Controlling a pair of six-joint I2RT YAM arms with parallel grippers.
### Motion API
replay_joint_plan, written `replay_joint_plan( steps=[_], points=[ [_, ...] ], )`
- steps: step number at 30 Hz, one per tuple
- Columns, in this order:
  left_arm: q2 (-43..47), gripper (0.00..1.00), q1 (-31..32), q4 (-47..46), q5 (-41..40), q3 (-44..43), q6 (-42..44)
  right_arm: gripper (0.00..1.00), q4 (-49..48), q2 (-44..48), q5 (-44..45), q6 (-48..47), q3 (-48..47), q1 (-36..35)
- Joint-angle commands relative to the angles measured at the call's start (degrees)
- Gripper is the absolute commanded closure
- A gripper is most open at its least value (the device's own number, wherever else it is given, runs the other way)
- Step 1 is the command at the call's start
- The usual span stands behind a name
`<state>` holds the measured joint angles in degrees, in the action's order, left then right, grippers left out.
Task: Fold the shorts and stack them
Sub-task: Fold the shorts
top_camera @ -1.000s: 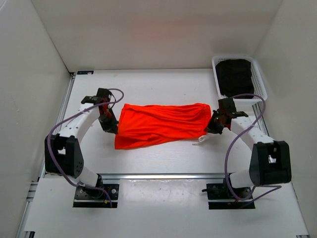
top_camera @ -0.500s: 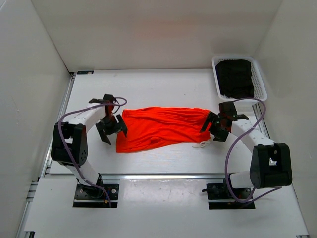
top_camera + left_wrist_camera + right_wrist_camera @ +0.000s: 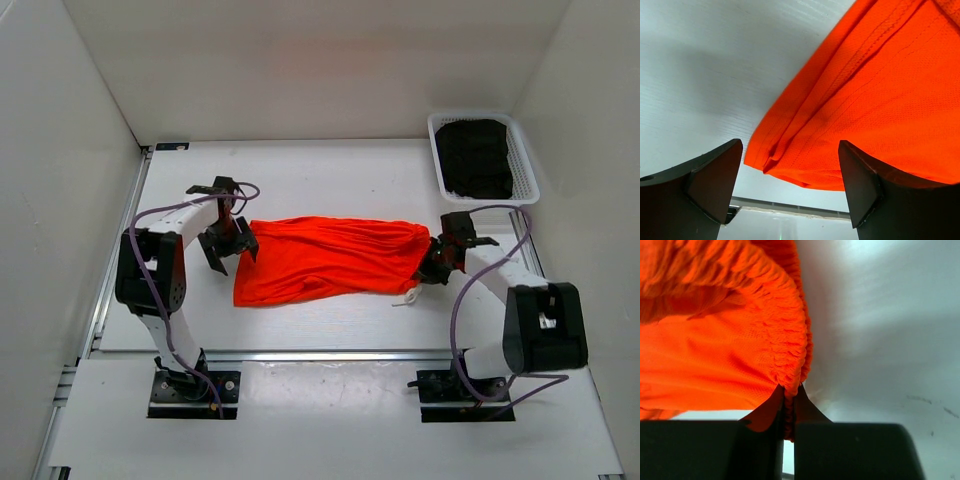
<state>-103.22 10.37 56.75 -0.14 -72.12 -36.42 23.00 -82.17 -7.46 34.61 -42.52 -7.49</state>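
Observation:
The orange-red shorts (image 3: 330,258) lie stretched left to right across the middle of the white table. My left gripper (image 3: 228,244) hangs open just off their left end; in the left wrist view the leg hems (image 3: 790,150) lie between and beyond the wide-apart fingers (image 3: 715,175), untouched. My right gripper (image 3: 436,267) is shut on the gathered elastic waistband (image 3: 790,365) at the right end, the fabric pinched between its two fingertips (image 3: 771,407). A white drawstring cord (image 3: 405,296) trails on the table below the waistband.
A white basket (image 3: 526,165) holding dark folded fabric (image 3: 475,157) stands at the back right corner. White walls enclose the table on three sides. An aluminium rail (image 3: 310,354) runs along the near edge in front of the arm bases.
The left gripper let go of the shorts' left end and opened, shifting slightly back. The right gripper opened briefly, then shut again on the waistband. The shorts settled flatter.

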Motion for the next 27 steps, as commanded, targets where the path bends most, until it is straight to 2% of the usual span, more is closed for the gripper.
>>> replay_joint_plan(
  steps=[1, 4, 5, 6, 7, 8, 9, 10, 13, 14, 15, 16, 17, 18, 19, 27],
  points=[
    [4.4, 0.12, 0.4, 0.5, -0.9, 0.0, 0.5, 1.00, 7.2, 7.5, 0.2, -2.9, 2.4, 0.2],
    [7.6, 0.12, 0.4, 1.1, -0.9, 1.4, 1.0, 1.00, 13.9, 15.1, 0.7, -3.0, 5.7, 0.2],
    [8.3, 0.12, 0.4, 1.7, -0.9, 2.1, 1.0, 1.00, 16.3, 18.8, -2.6, -1.9, 6.6, -0.3],
    [9.6, 0.12, 0.4, 1.7, -0.4, 2.1, 1.0, 0.96, 18.0, 20.4, -2.6, -0.7, 7.2, -0.3],
    [10.1, 0.12, 0.4, 2.3, -0.4, 2.1, 1.5, 0.77, 21.0, 21.7, -2.6, 0.2, 7.2, -0.3],
    [10.1, 0.12, 0.4, 2.3, -0.4, 2.1, 1.5, 0.47, 22.2, 23.9, -2.6, 0.2, 7.2, -0.3],
    [10.8, 0.12, 0.4, 2.3, 0.2, 2.1, 1.5, 0.10, 23.2, 24.8, -1.8, 1.1, 6.5, -0.3],
    [10.8, 0.12, 0.4, 2.3, 0.2, 2.1, 1.5, 0.00, 23.9, 25.4, -0.4, 1.1, 4.6, -0.3],
    [10.8, 0.12, 1.0, 2.3, 0.8, 0.8, 1.5, 0.00, 23.2, 26.2, 3.6, 1.1, 2.2, -0.3],
    [10.3, 0.12, 1.0, 2.3, 0.8, 0.1, 1.5, 0.03, 23.2, 25.7, 4.7, 1.1, 0.2, -0.3],
    [10.3, 0.12, 1.0, 2.8, 0.8, 0.0, 1.5, 0.10, 23.2, 25.0, 5.8, 1.1, -1.1, -0.3],
    [10.3, 0.12, 1.7, 2.8, 0.8, -0.5, 1.5, 0.37, 22.6, 23.7, 6.5, 1.1, -2.3, -0.3],
    [10.3, 0.12, 1.7, 2.8, 0.8, -0.5, 2.1, 0.52, 21.3, 22.9, 7.0, 1.1, -3.2, -0.3],
    [10.8, 0.12, 2.2, 2.8, 0.8, -1.0, 2.1, 0.75, 20.4, 22.1, 8.2, 1.1, -4.5, -0.3],
    [10.8, 0.12, 2.2, 2.8, 0.8, -1.0, 2.1, 0.81, 19.3, 20.0, 8.2, 1.1, -4.5, -0.3],
    [10.8, 0.12, 2.2, 2.8, 0.8, -2.1, 3.2, 0.82, 8.5, 4.1, 13.0, 2.8, -9.9, -0.3]
  ],
)
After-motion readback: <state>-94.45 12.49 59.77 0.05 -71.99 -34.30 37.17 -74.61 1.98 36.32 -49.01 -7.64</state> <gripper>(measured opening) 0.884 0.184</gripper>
